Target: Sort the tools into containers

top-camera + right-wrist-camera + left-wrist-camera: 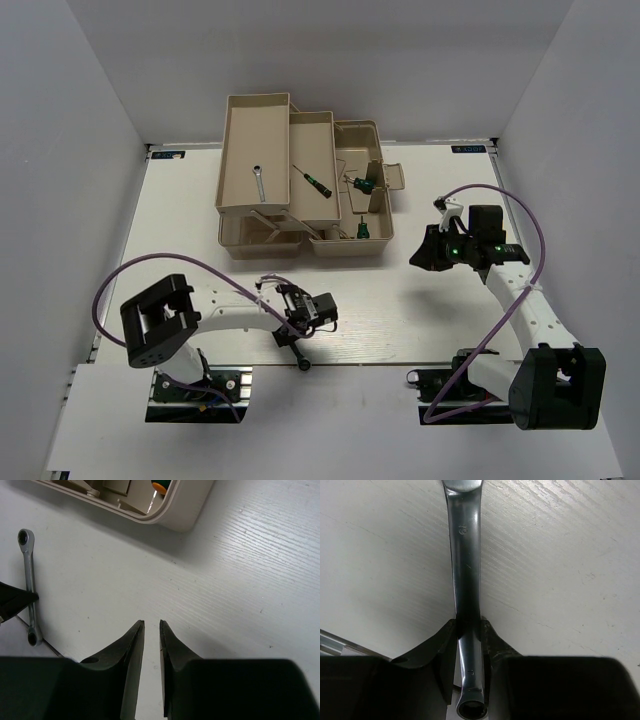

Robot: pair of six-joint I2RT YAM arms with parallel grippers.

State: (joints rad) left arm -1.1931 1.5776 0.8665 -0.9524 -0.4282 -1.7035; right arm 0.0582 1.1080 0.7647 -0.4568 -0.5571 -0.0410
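Note:
My left gripper [469, 625] is shut on the shaft of the long silver wrench [465, 570], low over the table near its front edge; the top view shows that gripper [294, 340] with the wrench's end [303, 364] sticking out. My right gripper [151, 624] hangs right of the toolbox, jaws slightly apart with nothing between them. The fold-out toolbox [260, 240] stands at the back. Its left tray [232, 150] holds a short wrench [257, 183]. A thin screwdriver [312, 178] lies in the middle tray [322, 128]. Two green-handled screwdrivers [362, 183] [362, 230] lie in the right compartments.
White walls enclose the table on the left, back and right. The right wrist view shows the toolbox's corner [175, 515] ahead, and the long wrench [27, 575] with a left finger [12, 602] on it. Purple cables loop over both arms.

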